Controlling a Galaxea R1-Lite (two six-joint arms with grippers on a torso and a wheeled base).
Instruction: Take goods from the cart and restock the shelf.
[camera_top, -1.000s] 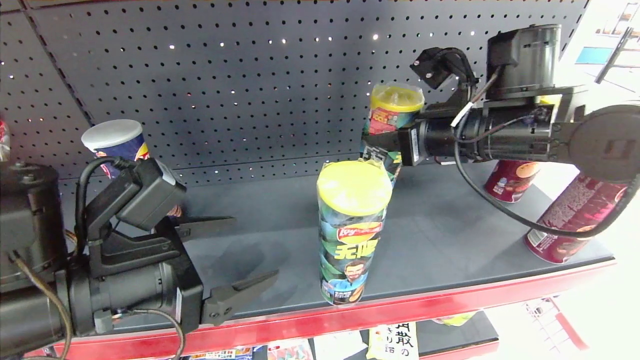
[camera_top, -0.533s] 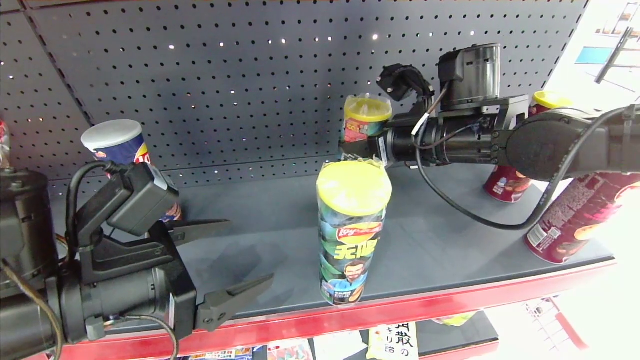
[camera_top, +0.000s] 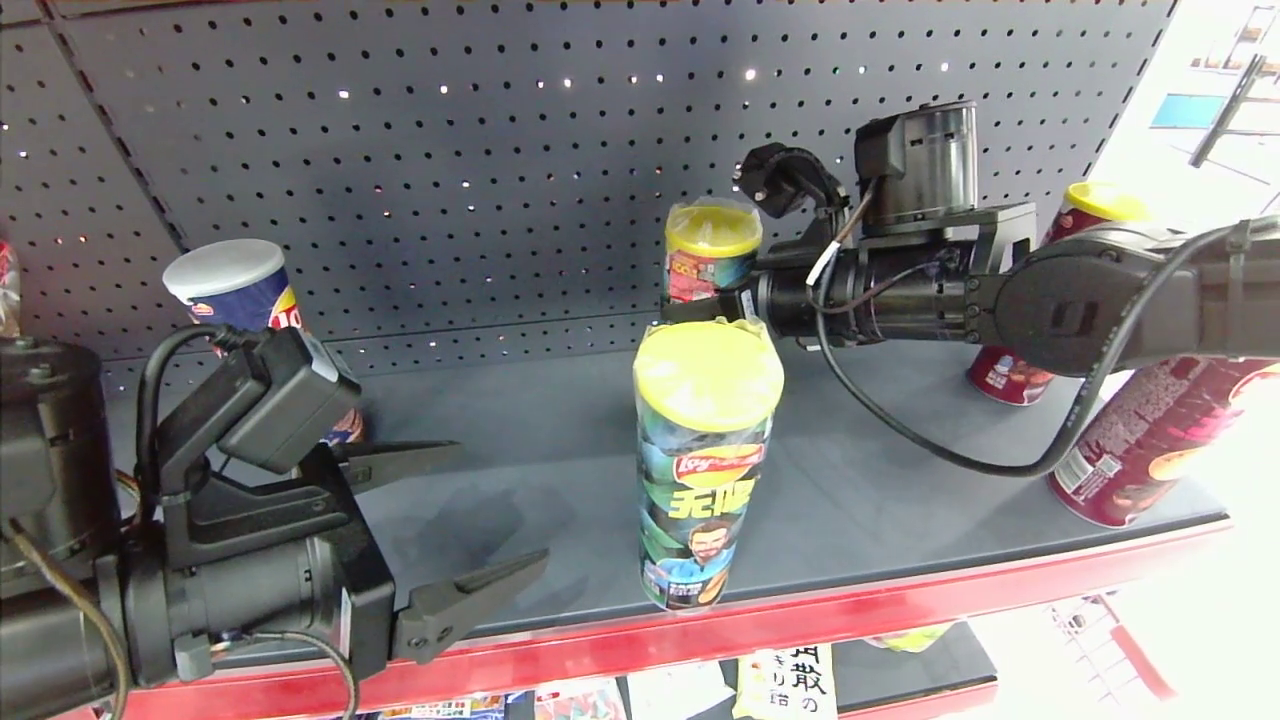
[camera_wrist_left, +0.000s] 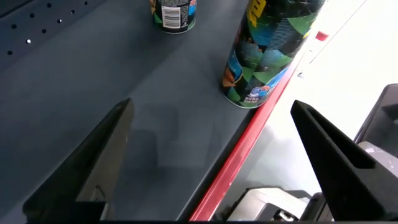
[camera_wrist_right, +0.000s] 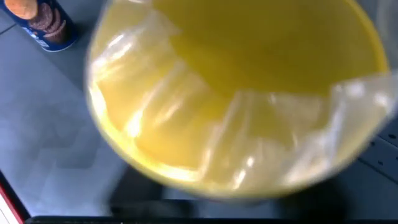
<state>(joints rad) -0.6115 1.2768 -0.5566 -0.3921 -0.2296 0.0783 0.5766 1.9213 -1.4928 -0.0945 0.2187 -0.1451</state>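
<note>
Pinching a yellow-lidded can (camera_top: 712, 245) well below its lid, the right claw (camera_top: 715, 300) reaches in level from the right of the front can (camera_top: 706, 470), its fingers pressed against the can's sides. The held can is upright, its long axis vertical, and sits directly behind the front can, between it and the back panel (camera_top: 450, 180). Judging from this, the coming move is letting go of the can and drawing the claw back. What matters there is the gap between the two cans, which looks narrow, and the claw's wrist passes just above the front can's lid.

The left claw (camera_top: 500, 508) hangs spread and empty to the left of the front can, near the shelf's red lip, so the right arm is the one placed to finish. A blue can (camera_top: 235, 290) stands farther left of the front can, and red cans (camera_top: 1150, 440) stand to its right.

From the head view the held can's base is hidden behind the front can, but it seems to rest on the shelf. The right wrist view shows the lid's crinkled wrap from above, with the blue can beyond it. The left wrist view shows the front can's foot just beside the lip.
</note>
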